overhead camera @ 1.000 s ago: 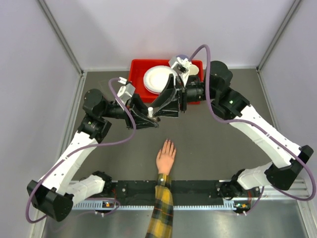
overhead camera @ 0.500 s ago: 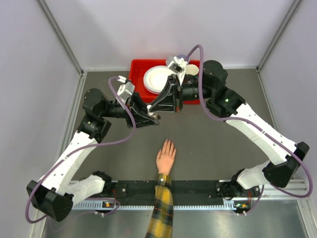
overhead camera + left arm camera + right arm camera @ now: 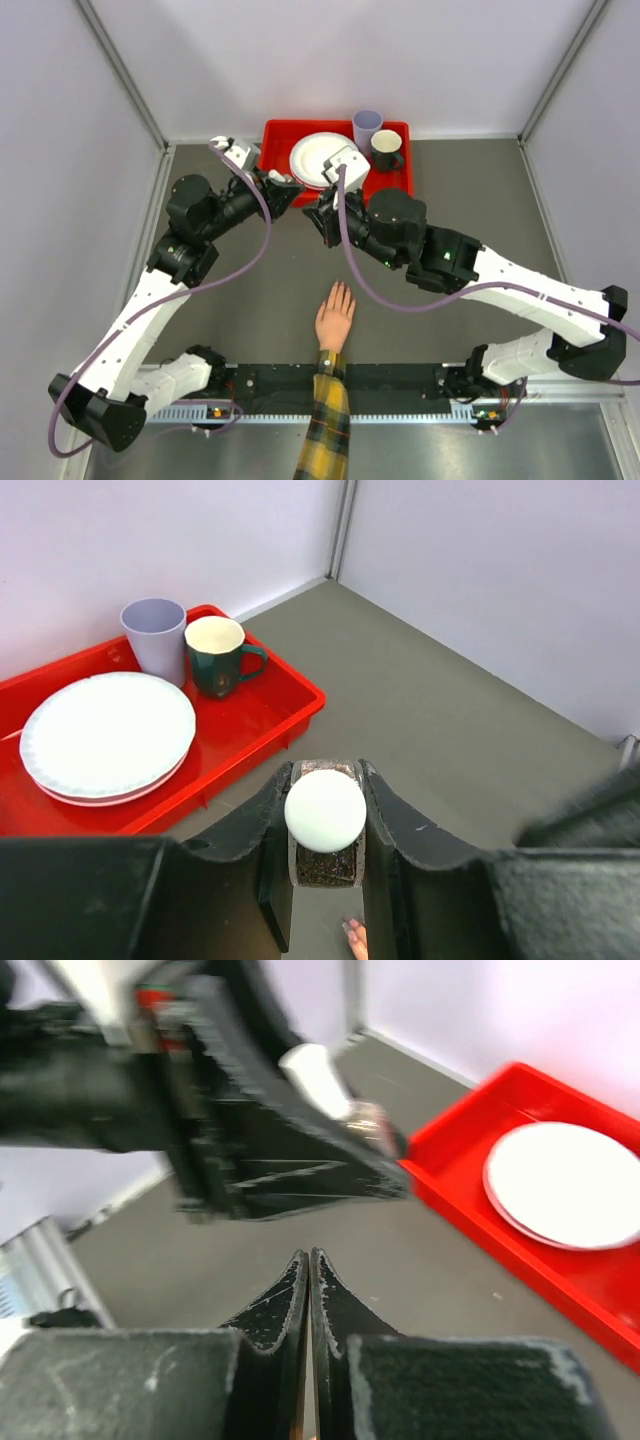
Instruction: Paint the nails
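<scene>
A peach hand (image 3: pixel 335 322) with a yellow plaid sleeve lies palm down near the front edge, its nails (image 3: pixel 340 289) pointing to the back. One fingertip with a nail (image 3: pixel 353 929) shows low in the left wrist view. My left gripper (image 3: pixel 288 190) (image 3: pixel 325 772) is shut on a small clear bottle (image 3: pixel 324 858) of dark glittery polish with a round white cap (image 3: pixel 325 810), held above the table beside the tray. My right gripper (image 3: pixel 316 213) (image 3: pixel 308 1257) is shut with nothing in it, just right of the bottle (image 3: pixel 366 1120).
A red tray (image 3: pixel 275 135) at the back holds white plates (image 3: pixel 315 160), a lilac cup (image 3: pixel 367 125) and a dark green mug (image 3: pixel 386 150). Grey walls close in the table on three sides. A black rail (image 3: pixel 400 380) runs along the near edge.
My right gripper has shut and turned. My left gripper has carried the bottle back towards the tray.
</scene>
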### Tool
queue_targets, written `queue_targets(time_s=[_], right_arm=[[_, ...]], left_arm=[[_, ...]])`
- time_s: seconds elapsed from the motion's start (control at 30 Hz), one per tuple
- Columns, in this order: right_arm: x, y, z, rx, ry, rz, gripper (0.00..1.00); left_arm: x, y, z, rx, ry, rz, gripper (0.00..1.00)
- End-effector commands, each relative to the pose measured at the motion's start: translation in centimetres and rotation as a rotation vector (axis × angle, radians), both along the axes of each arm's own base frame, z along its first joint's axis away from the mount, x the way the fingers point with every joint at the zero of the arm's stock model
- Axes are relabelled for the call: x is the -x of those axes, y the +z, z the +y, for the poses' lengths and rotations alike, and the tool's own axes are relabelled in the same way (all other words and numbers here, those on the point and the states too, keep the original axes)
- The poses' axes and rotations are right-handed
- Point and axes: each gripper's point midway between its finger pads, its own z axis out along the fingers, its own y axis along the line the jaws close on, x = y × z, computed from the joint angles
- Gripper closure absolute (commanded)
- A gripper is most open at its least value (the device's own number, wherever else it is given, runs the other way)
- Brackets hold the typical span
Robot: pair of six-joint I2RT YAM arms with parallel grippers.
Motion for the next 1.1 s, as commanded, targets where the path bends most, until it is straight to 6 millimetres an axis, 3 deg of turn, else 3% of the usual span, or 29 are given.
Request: queue_targets(time_s=[0.0, 0.03, 0.07, 0.1, 0.13, 0.2, 0.23, 0.3, 0.33, 0.53, 0.63, 0.87, 1.07], right_arm=[[-2.0, 2.4, -3.2, -0.018, -0.118, -0.041, 1.00], [-1.2, 3.3, -2.9, -0.039, -0.045, -0.030, 1.00], [-1.8, 3.8, -3.5, -0.045, -0.017, -0.025, 0.96], [-1.4, 3.4, -3.7, -0.021, 0.049, -0.003, 0.92], [0.5, 4.1, -2.8, -0.029, 0.204, -0.002, 0.89], [0.9, 4.5, -3.7, -0.037, 0.298, -0.011, 0.74], [2.7, 4.6, -3.3, -0.045, 0.423, -0.018, 0.68], [3.2, 4.7, -3.6, -0.048, 0.505, -0.017, 0.61], [4.3, 5.1, -3.4, -0.056, 0.580, -0.023, 0.60], [6.0, 4.9, -1.7, -0.090, 0.753, 0.045, 0.64], [6.8, 5.4, -1.3, -0.123, 0.814, 0.056, 0.61], [5.5, 5.6, -0.4, -0.136, 0.772, 0.081, 0.59], [3.6, 5.2, 0.0, -0.131, 0.627, 0.095, 0.57]], left_arm=[[1.9, 2.4, -1.3, 0.008, -0.139, -0.113, 1.00], [3.1, 2.6, -2.0, -0.010, -0.220, -0.129, 1.00], [4.1, 2.0, -2.7, -0.025, -0.302, -0.112, 1.00], [5.4, 1.8, -3.2, -0.034, -0.393, -0.118, 1.00], [8.9, 1.7, -3.9, -0.040, -0.596, -0.124, 1.00], [12.0, 1.7, -3.9, -0.033, -0.775, -0.140, 1.00], [13.8, 1.1, -3.7, -0.014, -0.875, -0.083, 1.00], [14.7, 1.6, -3.4, 0.003, -0.904, -0.103, 1.00], [14.8, 1.5, -3.4, 0.001, -0.908, -0.098, 1.00], [14.6, 1.2, -3.5, -0.001, -0.913, -0.055, 1.00], [14.7, 1.3, -3.4, -0.002, -0.916, -0.053, 1.00], [13.9, 0.9, -3.6, 0.003, -0.866, -0.026, 1.00], [10.2, -0.3, -4.0, -0.046, -0.674, 0.007, 1.00]])
